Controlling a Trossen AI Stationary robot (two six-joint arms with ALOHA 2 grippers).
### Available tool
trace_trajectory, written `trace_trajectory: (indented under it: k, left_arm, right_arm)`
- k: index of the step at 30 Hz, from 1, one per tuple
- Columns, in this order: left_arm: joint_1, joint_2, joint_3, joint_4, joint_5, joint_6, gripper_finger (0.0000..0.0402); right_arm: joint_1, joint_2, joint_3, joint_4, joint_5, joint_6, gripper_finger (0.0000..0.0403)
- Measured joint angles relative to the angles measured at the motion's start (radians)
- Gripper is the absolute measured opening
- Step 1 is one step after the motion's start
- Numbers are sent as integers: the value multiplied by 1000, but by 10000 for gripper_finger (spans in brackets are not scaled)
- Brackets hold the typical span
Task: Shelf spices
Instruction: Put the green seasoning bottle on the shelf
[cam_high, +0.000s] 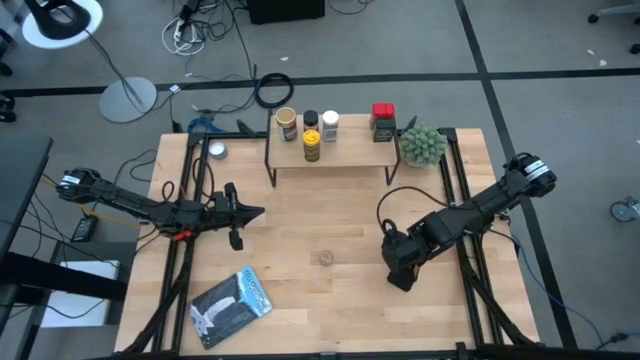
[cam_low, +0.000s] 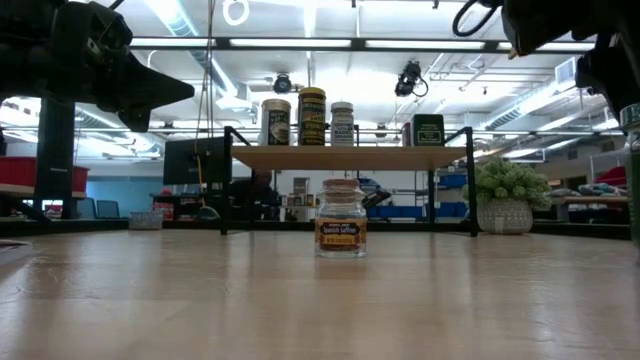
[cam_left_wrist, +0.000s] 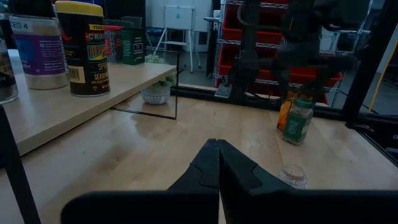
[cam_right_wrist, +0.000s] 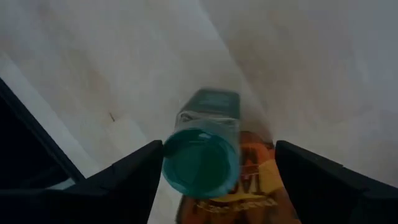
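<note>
From above, the shelf (cam_high: 335, 152) stands at the far edge of the table (cam_high: 300, 230). On its board are a tan-lidded jar (cam_high: 287, 124), a yellow-lidded tin (cam_high: 311, 146), a black-lidded jar (cam_high: 310, 119), a white-lidded jar (cam_high: 330, 125) and a red tin (cam_high: 383, 121). A green plant (cam_high: 423, 145) sits just beside the shelf's right end. A small clear jar (cam_high: 326, 259) stands alone near the middle of the table, and a silver-blue pouch (cam_high: 231, 305) lies near the front left. The left gripper (cam_high: 255, 212) hovers over the left part of the table, well apart from the jars. The right gripper (cam_high: 401, 277) is low over the right part of the table.

At table height, the clear jar (cam_low: 341, 218) stands upright in front of the shelf (cam_low: 348, 156), with four containers visible on the board above it. The plant (cam_low: 506, 196) is to the right.

The left wrist camera shows that gripper's fingers (cam_left_wrist: 214, 163) pressed together on nothing. Past them stands a green-lidded jar (cam_left_wrist: 298, 119) under the other arm.

The right wrist camera looks down on the green-lidded jar (cam_right_wrist: 208, 158), standing between the spread fingers (cam_right_wrist: 134, 171), which do not touch it.
</note>
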Motion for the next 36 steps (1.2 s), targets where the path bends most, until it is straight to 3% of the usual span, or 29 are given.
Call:
trace_trajectory:
  k: [15,23,36]
  left_arm:
    - [0,0,0,0,0,0,2]
    - [0,0,0,0,0,0,2]
    - [0,0,0,1,0,0,2]
  right_arm:
    - [6,67,0,1,-75,-1,302]
    - [5,66,0,-8,-65,-12,203]
    - [-29,67,69,-58,-57,-84,203]
